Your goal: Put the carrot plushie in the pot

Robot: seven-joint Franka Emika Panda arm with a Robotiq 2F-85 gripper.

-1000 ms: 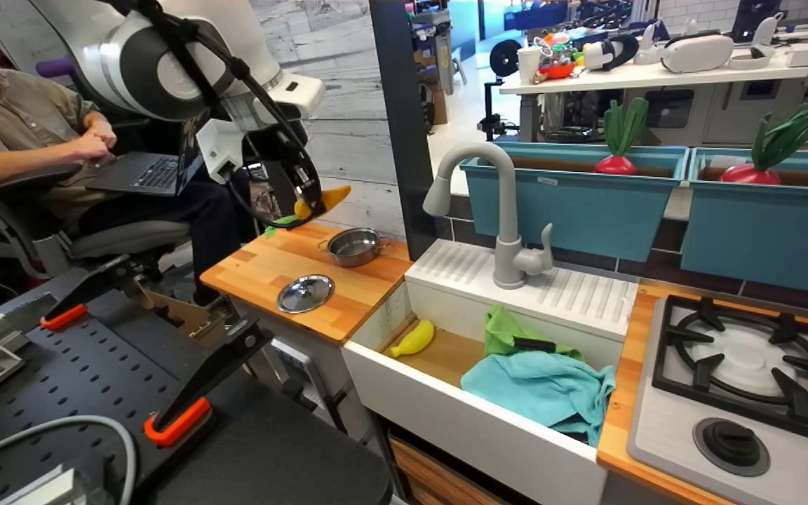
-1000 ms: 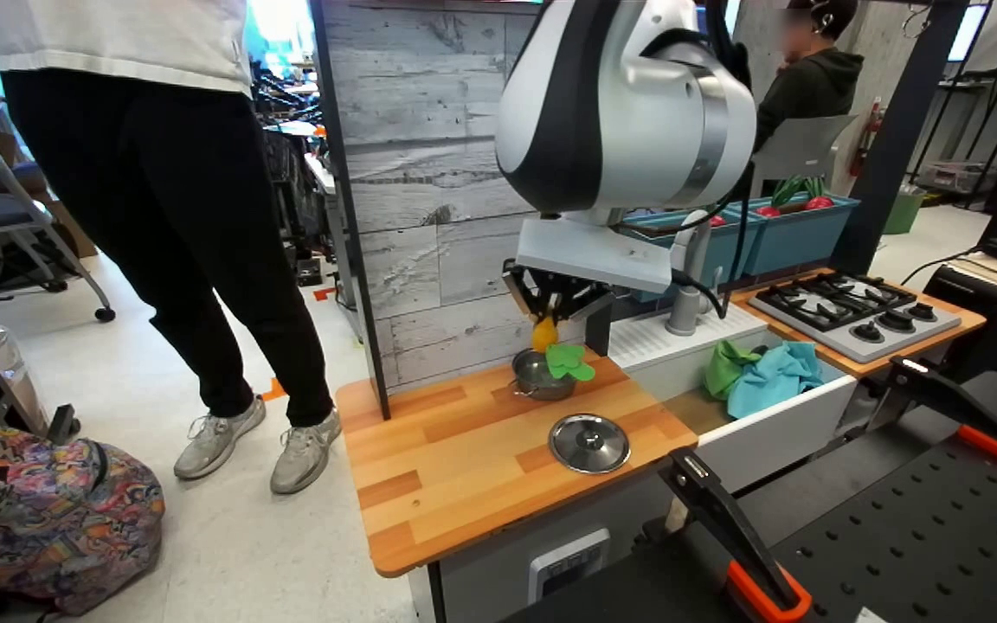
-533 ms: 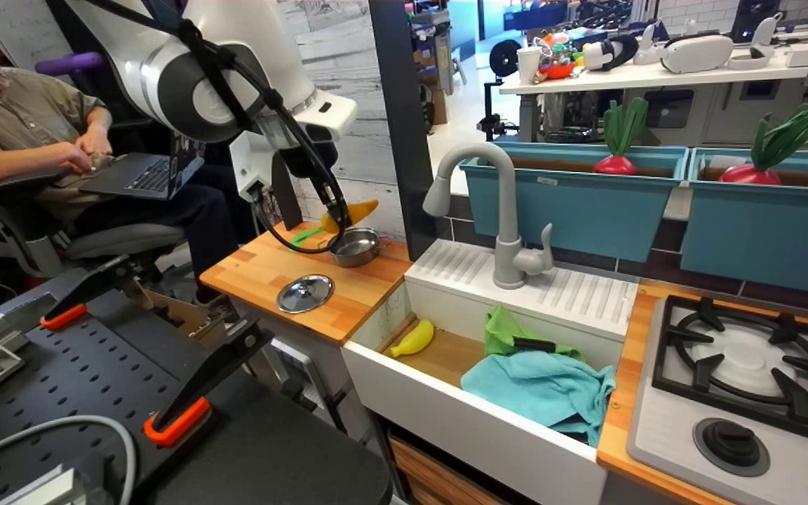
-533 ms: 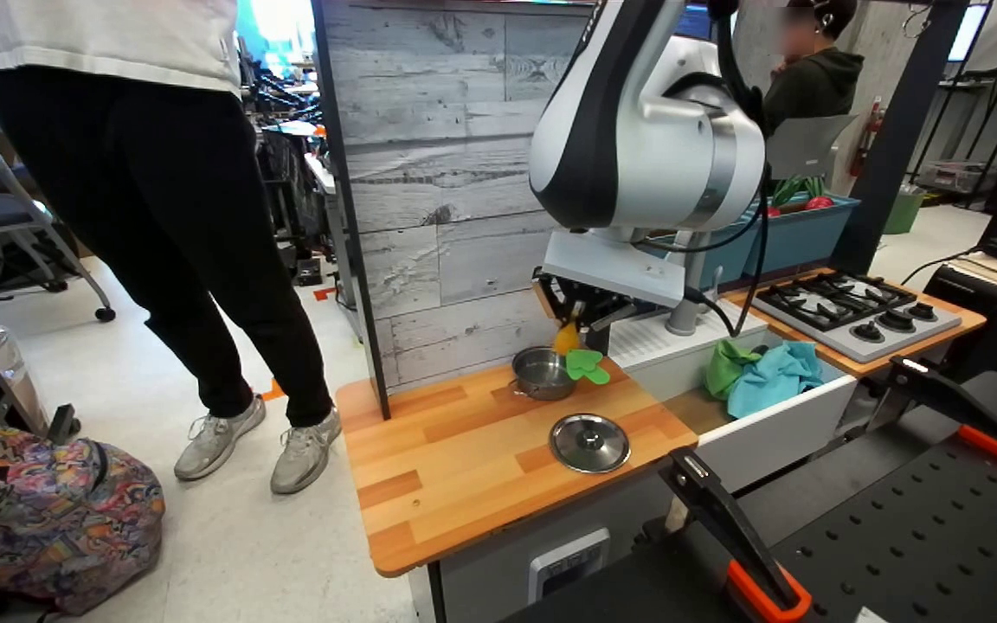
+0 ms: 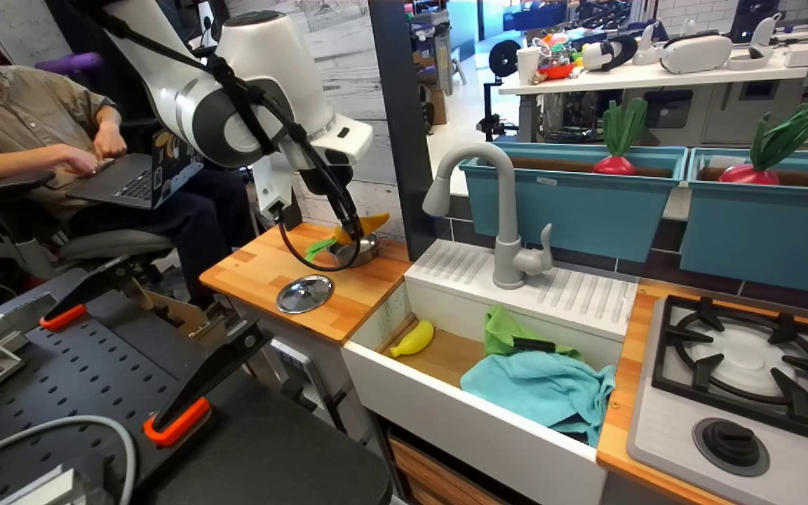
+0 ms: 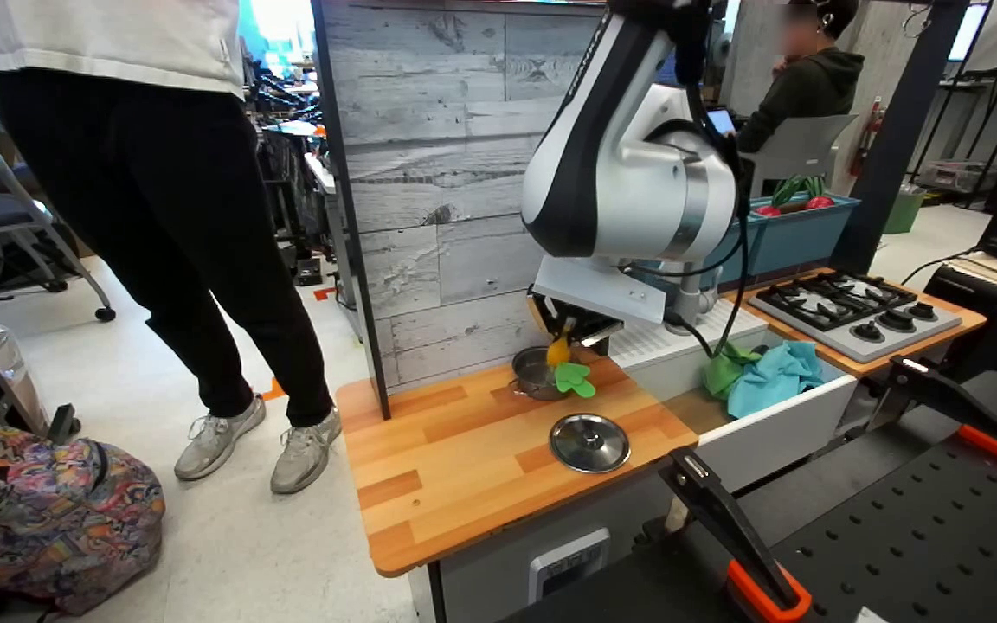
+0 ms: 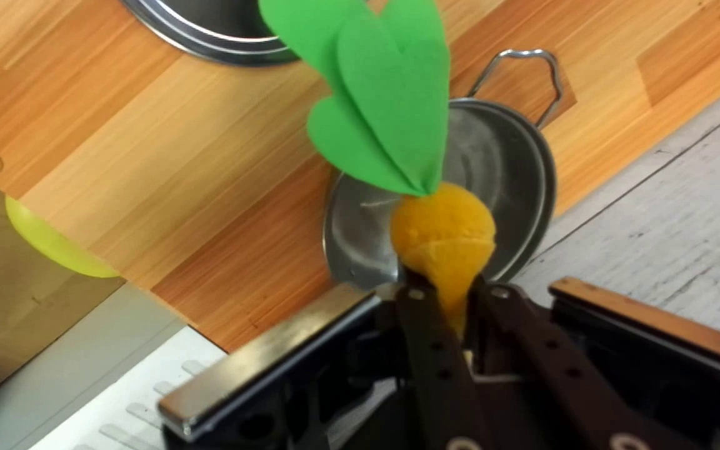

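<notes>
My gripper [image 7: 455, 290] is shut on the carrot plushie [image 7: 444, 225], with its fingers around the narrower orange body below the rounded top. The green leaves stick out away from the fingers. In the wrist view the silver pot [image 7: 516, 169] lies behind the carrot. In an exterior view the orange body [image 6: 558, 351] hangs over the pot [image 6: 531, 379], leaves at the pot's near rim. In an exterior view the carrot [image 5: 374, 224] lies roughly sideways just above the pot [image 5: 367, 254], its tip pointing past the far side. I cannot tell whether it touches the rim.
A metal lid [image 5: 305, 293] lies on the wooden counter [image 6: 447, 467] near the pot. A grey plank wall [image 6: 447, 190] stands close behind. The sink [image 5: 390, 379] beside the counter holds a yellow banana [image 5: 412, 339] and cloths [image 5: 537, 386]. A faucet [image 5: 508, 210] rises behind it.
My gripper has come down and over toward the pot with the carrot in it. The carrot is now lower, just above the pot. The pot and lid have not moved.
</notes>
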